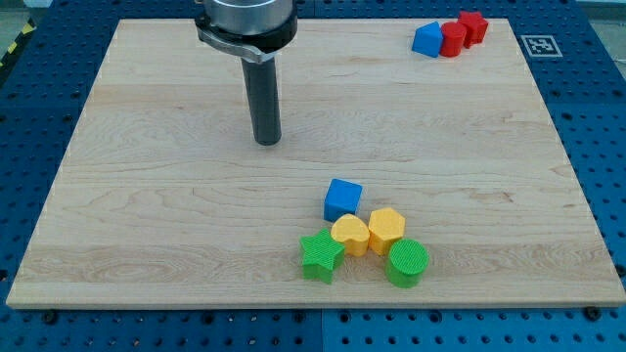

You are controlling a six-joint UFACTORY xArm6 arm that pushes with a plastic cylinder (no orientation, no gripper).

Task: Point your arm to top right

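Note:
My tip (267,142) rests on the wooden board (147,196), left of the view's centre and in its upper half. It touches no block. At the view's top right sit a blue block (426,39), a red cylinder (452,39) and a red star (473,26), packed together. Low in the view, right of centre, is a cluster: a blue cube (342,198), a yellow heart (349,235), a yellow hexagon (386,230), a green star (321,255) and a green cylinder (407,262). My tip is above and to the left of this cluster.
The board lies on a blue perforated table (597,117). A black and white marker tag (538,45) sits just off the board's top right corner.

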